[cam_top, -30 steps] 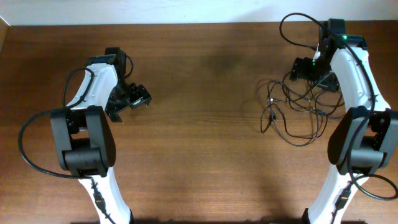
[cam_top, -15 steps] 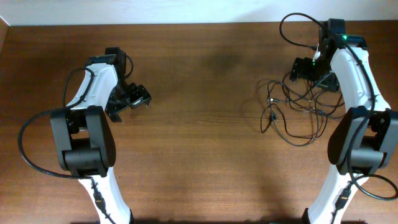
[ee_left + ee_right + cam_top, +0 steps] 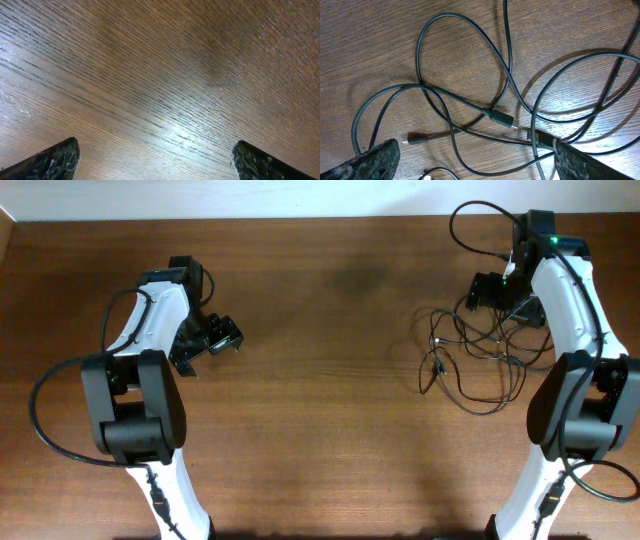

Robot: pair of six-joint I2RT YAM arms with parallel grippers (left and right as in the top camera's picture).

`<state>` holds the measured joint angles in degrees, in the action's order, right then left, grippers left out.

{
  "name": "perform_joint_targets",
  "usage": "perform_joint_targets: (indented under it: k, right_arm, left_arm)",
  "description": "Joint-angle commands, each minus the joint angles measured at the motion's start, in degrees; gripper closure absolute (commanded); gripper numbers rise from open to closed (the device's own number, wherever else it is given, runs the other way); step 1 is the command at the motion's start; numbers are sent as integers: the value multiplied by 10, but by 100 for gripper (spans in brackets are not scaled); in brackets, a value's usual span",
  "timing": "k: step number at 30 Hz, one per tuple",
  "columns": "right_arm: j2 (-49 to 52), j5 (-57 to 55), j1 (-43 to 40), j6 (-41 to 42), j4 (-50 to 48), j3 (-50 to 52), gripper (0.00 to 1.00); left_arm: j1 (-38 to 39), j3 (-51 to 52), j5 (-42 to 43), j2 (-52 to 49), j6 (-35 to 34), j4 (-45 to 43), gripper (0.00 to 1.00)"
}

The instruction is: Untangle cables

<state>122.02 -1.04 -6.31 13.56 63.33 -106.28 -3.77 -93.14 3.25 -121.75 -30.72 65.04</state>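
One tangle of cables [image 3: 478, 358] is seen on the counter [image 3: 320, 410], beneath the spread right fingers [image 3: 375, 160]; the left fingers [image 3: 55, 160], likewise spread, are seen well away.

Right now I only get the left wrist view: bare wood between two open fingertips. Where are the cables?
Observer: From overhead, the cables lie in a loose tangle on the right side of the table, well away from the left hand.
Reviewer: Is the right arm on them?
Observer: The right hand hangs open over the strands and grips none of them.
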Motion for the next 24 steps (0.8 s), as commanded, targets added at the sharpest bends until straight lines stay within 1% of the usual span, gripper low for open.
perform_joint_targets:
  k: [1, 4, 5, 24]
  right_arm:
    - [2, 4, -1, 4, -2, 2, 2]
    - [2, 4, -1, 4, -2, 2, 1]
    - [2, 4, -1, 4, -2, 2, 2]
    - [2, 4, -1, 4, -2, 2, 2]
  left_arm:
    - [-1, 4, 4, -1, -1, 0, 1]
    - [-1, 4, 4, -1, -1, 0, 0]
    - [-1, 4, 4, -1, -1, 0, 1]
    - [-1, 4, 4, -1, -1, 0, 1]
